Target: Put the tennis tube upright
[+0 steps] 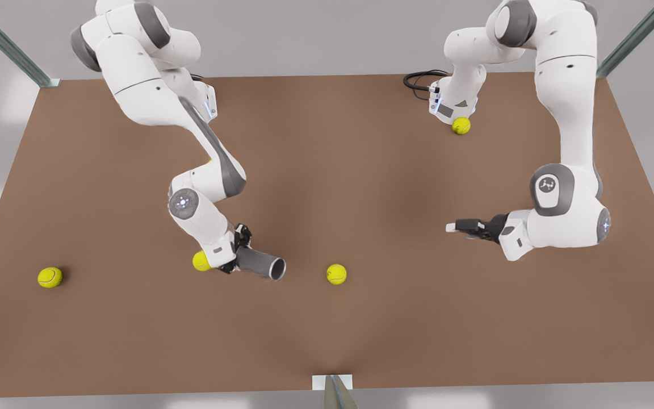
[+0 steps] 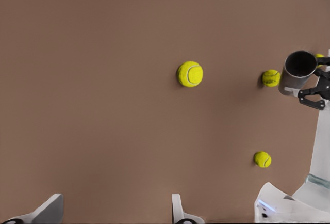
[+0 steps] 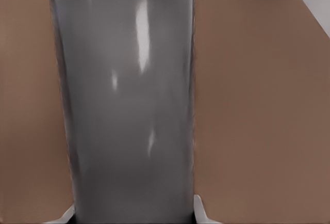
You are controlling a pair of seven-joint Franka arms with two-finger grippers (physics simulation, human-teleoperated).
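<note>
We judge the plain glossy grey tennis tube (image 1: 260, 262), lying near-level with its open mouth toward the yellow-green tennis ball (image 1: 336, 274), light, stiff and slick, best held as our right gripper (image 1: 240, 251) has it, fingers pinching the far end, while our left gripper (image 1: 463, 226) waits beyond that ball, fingers spread

Lying on a plain brown table (image 1: 327, 170): five yellow-green tennis balls, one near the front view's left edge (image 1: 50, 277), one beside the arm's wrist (image 1: 200, 261), one mid-table (image 1: 336, 274), one far back (image 1: 461, 125), one hidden behind the arm.
</note>
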